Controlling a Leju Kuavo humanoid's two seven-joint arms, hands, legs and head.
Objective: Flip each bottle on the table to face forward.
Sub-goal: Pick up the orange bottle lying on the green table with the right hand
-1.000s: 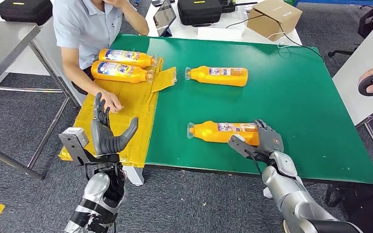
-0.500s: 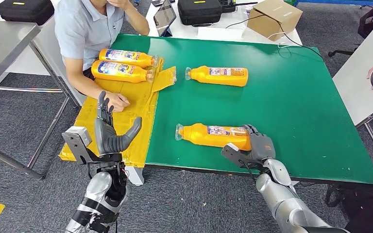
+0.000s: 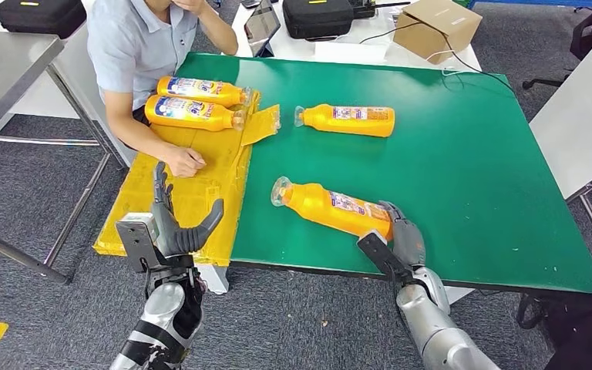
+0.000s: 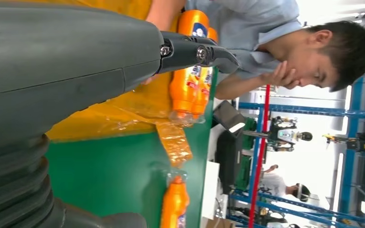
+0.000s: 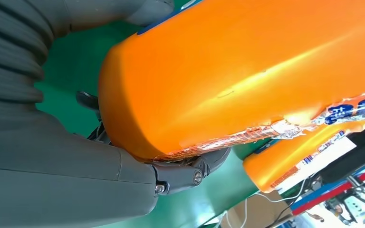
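An orange bottle (image 3: 330, 206) is held tilted over the green table (image 3: 462, 162) near the front edge, cap end raised and pointing left and away from me. My right hand (image 3: 401, 239) grips its base; the right wrist view shows the orange bottle (image 5: 247, 66) held between thumb and fingers (image 5: 190, 173). A second orange bottle (image 3: 347, 120) lies farther back, also seen in the left wrist view (image 4: 173, 204). Two more bottles (image 3: 196, 102) with blue labels lie on the yellow sheet (image 3: 200, 193) at the left. My left hand (image 3: 171, 223) hovers open over that sheet's front edge, holding nothing.
A person (image 3: 142, 46) sits at the table's left side, one hand (image 3: 185, 160) resting on the yellow sheet close to my left hand. A cardboard box (image 3: 435, 27) and black cases (image 3: 316, 15) stand behind the table. A grey table (image 3: 4, 69) is at far left.
My right hand has drawn back toward the front edge with the bottle's base, swinging the bottle so its cap points left and away from me. My left hand dropped slightly. The hand at the right edge is gone.
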